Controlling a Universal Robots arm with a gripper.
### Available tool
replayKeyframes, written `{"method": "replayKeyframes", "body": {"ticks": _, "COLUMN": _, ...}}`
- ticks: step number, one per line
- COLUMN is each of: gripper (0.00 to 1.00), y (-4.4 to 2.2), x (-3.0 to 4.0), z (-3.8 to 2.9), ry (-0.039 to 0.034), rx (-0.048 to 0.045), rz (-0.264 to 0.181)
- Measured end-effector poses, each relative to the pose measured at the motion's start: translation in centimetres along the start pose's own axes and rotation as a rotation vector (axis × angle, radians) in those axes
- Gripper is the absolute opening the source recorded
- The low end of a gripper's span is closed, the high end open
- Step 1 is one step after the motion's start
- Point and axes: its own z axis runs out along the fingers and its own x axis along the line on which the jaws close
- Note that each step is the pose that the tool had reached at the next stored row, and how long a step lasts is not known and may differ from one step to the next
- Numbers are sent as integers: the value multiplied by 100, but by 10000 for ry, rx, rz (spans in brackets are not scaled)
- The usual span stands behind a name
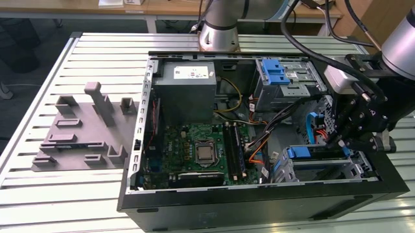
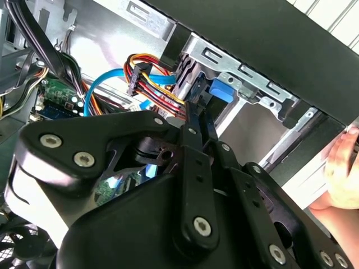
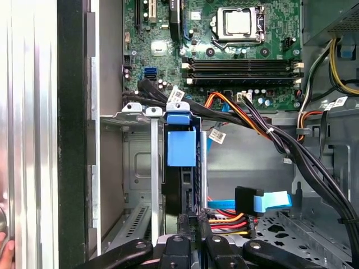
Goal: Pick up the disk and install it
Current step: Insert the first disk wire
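Even, diffuse overhead light in the exterior view; slatted table bright, near washed out toward 7 o'clock. Deep shadow inside the computer case along its 5 o'clock wall. In the first wrist view, motherboard sharp and well lit; glare on the metal strip at 9 o'clock. In the second wrist view, gripper body near the lens soft and dark; blown highlights at 1 o'clock; hand at 3 o'clock overexposed, blurred.

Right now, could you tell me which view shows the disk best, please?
The first wrist view: the disk stands edge-on in its bay, blue frame facing the camera, the gripper at its near end. The exterior view shows its blue end and long dark edge. In the second wrist view a blue tab peeks past the gripper.
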Motion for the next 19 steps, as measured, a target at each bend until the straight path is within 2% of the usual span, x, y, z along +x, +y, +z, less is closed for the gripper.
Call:
{"method": "replayKeyframes", "body": {"ticks": 4, "gripper": 17, "y": 0, "x": 0, "z": 4, "ry": -22, "rx": 0, "rz": -1}}
{"method": "replayKeyframes", "body": {"ticks": 19, "gripper": 17, "y": -1, "x": 0, "z": 55, "ry": -33, "rx": -1, "rz": -1}}
